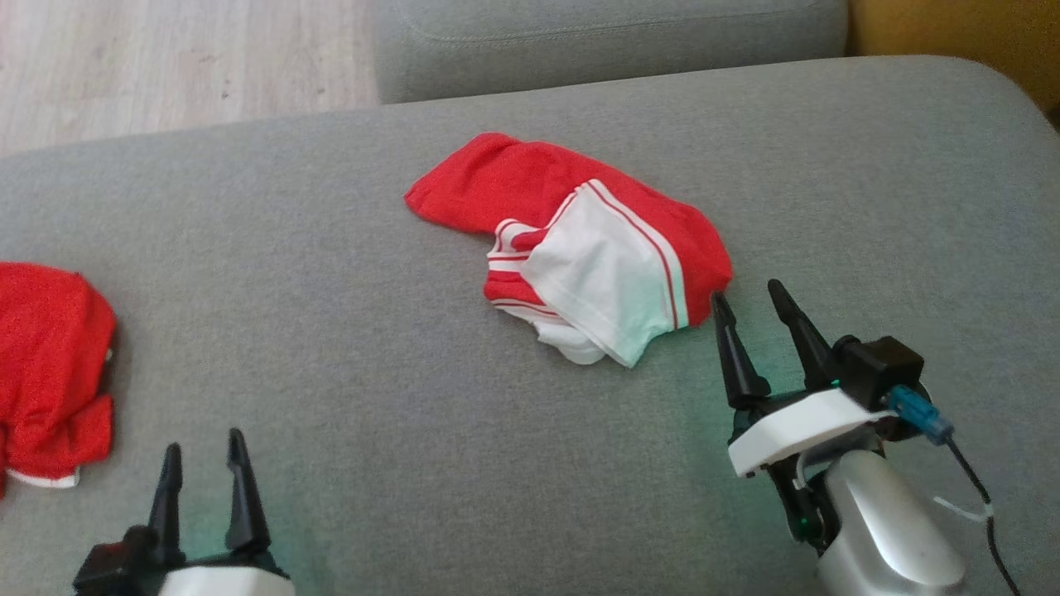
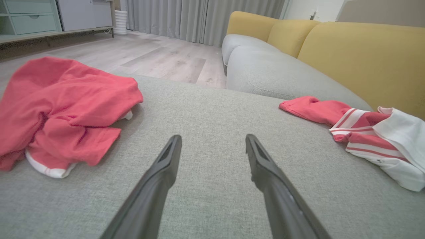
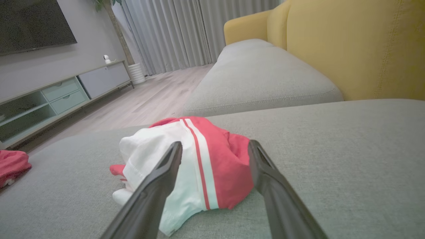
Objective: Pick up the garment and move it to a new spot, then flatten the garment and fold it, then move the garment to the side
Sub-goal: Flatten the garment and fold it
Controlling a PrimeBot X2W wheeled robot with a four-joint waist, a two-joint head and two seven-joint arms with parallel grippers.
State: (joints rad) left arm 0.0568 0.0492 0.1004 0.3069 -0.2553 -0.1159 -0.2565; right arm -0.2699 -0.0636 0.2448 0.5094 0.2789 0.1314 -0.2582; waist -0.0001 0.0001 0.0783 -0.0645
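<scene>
A crumpled red and white garment [image 1: 580,248] with striped trim lies in the middle of the grey cushion [image 1: 373,331]; it also shows in the left wrist view, garment [image 2: 365,132], and the right wrist view, garment [image 3: 202,166]. My right gripper [image 1: 749,300] is open, its fingertips just short of the garment's near right edge, nothing between them. In the right wrist view the right gripper [image 3: 215,144] frames the red and white cloth. My left gripper [image 1: 203,443] stands open at the lower left over bare cushion, left gripper [image 2: 212,137] pointing between the two cloths.
A second red garment [image 1: 50,364] lies bunched at the cushion's left edge, seen too as red garment [image 2: 63,106]. Behind are another grey seat [image 1: 613,41], yellow backrests [image 3: 358,46], wooden floor [image 1: 166,58] and a low cabinet [image 3: 59,96].
</scene>
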